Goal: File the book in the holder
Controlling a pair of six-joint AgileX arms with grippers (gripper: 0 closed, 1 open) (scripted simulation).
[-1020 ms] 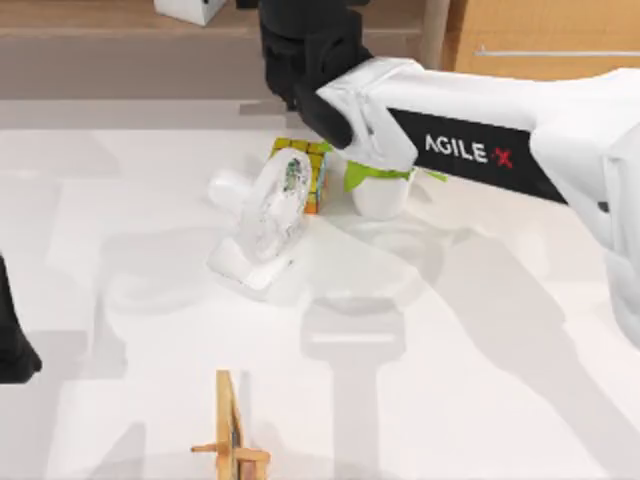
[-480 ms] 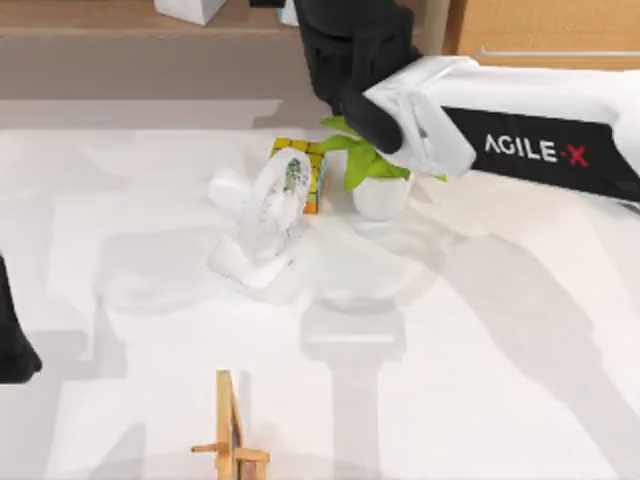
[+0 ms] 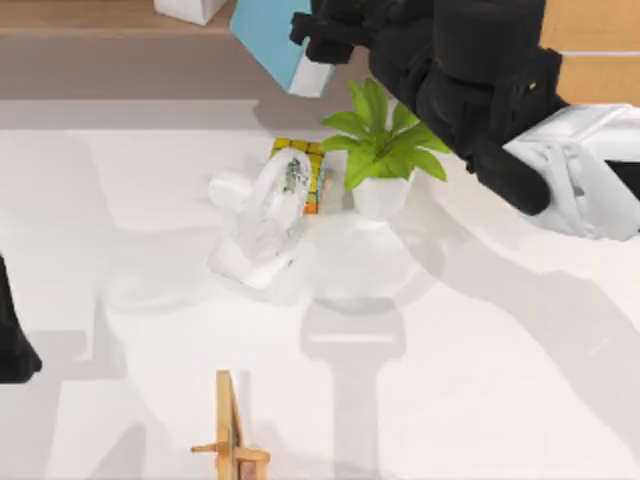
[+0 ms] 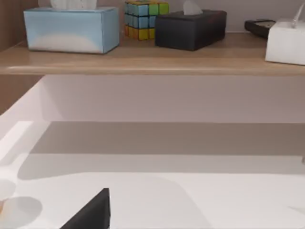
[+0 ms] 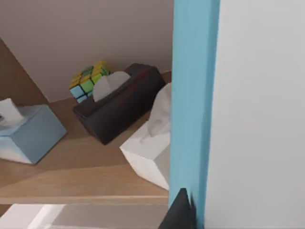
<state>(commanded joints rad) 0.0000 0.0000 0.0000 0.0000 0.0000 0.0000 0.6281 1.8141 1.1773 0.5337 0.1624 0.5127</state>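
The book (image 3: 268, 30) is held aloft by the right gripper (image 3: 325, 45), clamped at one edge, above the shelf (image 3: 100, 18) behind the plant (image 3: 380, 150). In the right wrist view its teal cover and white page edges stand upright before the tissue boxes. The plant sits in a white pot (image 3: 380, 197); just beside it a cube (image 3: 305, 170) and a white holder (image 3: 265, 225) are seen. The left arm (image 3: 15, 345) is parked at the table's left edge; its fingers' state cannot be told.
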